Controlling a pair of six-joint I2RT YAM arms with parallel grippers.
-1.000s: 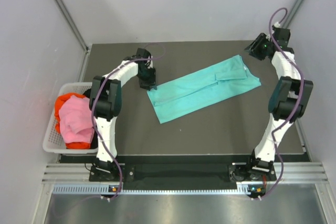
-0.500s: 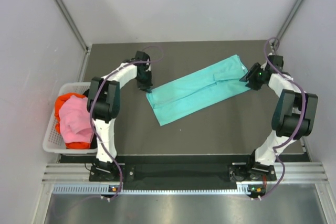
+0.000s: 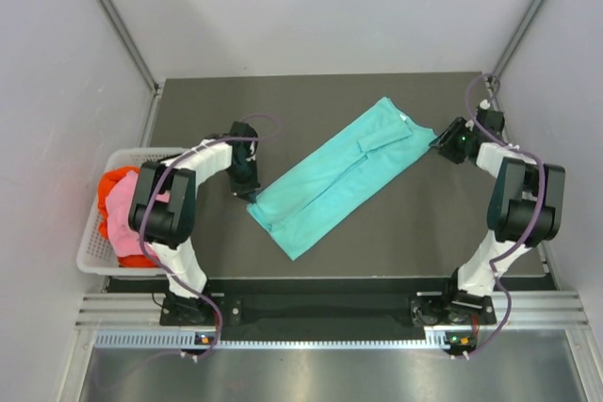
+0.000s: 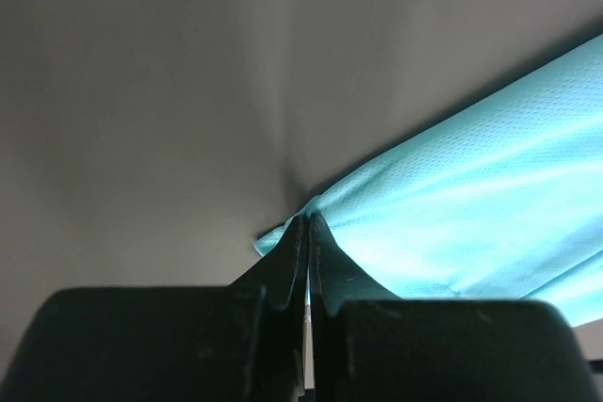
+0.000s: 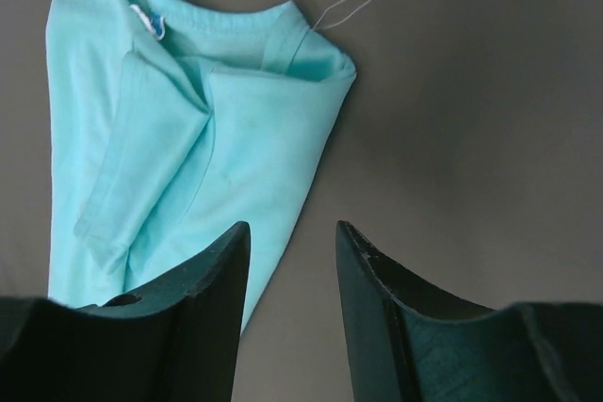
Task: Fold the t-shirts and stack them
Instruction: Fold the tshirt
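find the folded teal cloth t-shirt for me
Top view: the folded teal cloth t-shirt lies diagonally mid-table, its left corner pinched by the left gripper, the open right gripper beside its collar end.

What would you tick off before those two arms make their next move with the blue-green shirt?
1. Left pincer shut on a corner of the teal t-shirt: ok.
2. That pinch catches every layer: cannot tell.
3. Right pincer gripping the collar end: not ok; it is open and holds nothing.
4. Shirt lying flat on the table, sleeve folded in: ok.
5. Pink t-shirt and red-orange t-shirt in the white basket, away from the work: ok.
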